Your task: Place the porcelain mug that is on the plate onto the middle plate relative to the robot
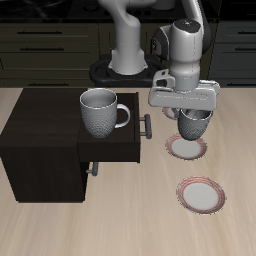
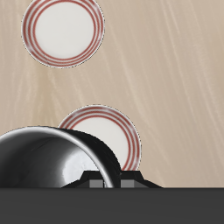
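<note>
My gripper is shut on the rim of the porcelain mug, a grey-white speckled mug, and holds it a little above a white saucer with a reddish-brown rim, the middle plate. In the wrist view the mug hangs at my gripper, with that plate partly under it. A second like plate lies nearer the table's front edge and also shows in the wrist view. The third plate is mostly hidden behind my gripper and arm.
A dark wooden cabinet stands beside the plates, with its drawer pulled open toward them. A bigger grey-white mug stands in the drawer. The robot's base is at the table's back.
</note>
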Available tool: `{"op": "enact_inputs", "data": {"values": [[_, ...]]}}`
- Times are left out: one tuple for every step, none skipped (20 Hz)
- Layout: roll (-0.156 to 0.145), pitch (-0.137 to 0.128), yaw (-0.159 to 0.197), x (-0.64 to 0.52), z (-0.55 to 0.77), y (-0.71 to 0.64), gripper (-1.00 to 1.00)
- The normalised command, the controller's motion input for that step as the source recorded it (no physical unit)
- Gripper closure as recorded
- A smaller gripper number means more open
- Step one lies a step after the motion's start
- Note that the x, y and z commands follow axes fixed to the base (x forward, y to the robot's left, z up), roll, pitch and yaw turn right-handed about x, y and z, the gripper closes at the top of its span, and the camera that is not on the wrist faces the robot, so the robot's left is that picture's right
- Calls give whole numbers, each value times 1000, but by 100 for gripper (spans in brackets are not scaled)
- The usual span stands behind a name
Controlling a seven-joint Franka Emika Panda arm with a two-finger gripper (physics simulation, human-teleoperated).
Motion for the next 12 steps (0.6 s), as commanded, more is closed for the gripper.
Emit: {"op": "enact_inputs", "data": {"values": [[-30,3,-36,8,-61,-26,100],[18,178,22,539,-566,-18,100],[-3,12,24,86,-129,-13,100],[52,-63,124,134,-193,86,100],[-67,168,-142,310,-322,-163,100],[33,21,48,161,-237,127,100],[-6,-6,79,168,-281,40,100],[0,45,28,154,-351,132,100],[25,190,-41,258,-622,123,100],[-28,125,-31,17,-331,56,100],[-80,-26,23,-201,-124,42,100],[66,27,12,-51,24,58,-100]]}}
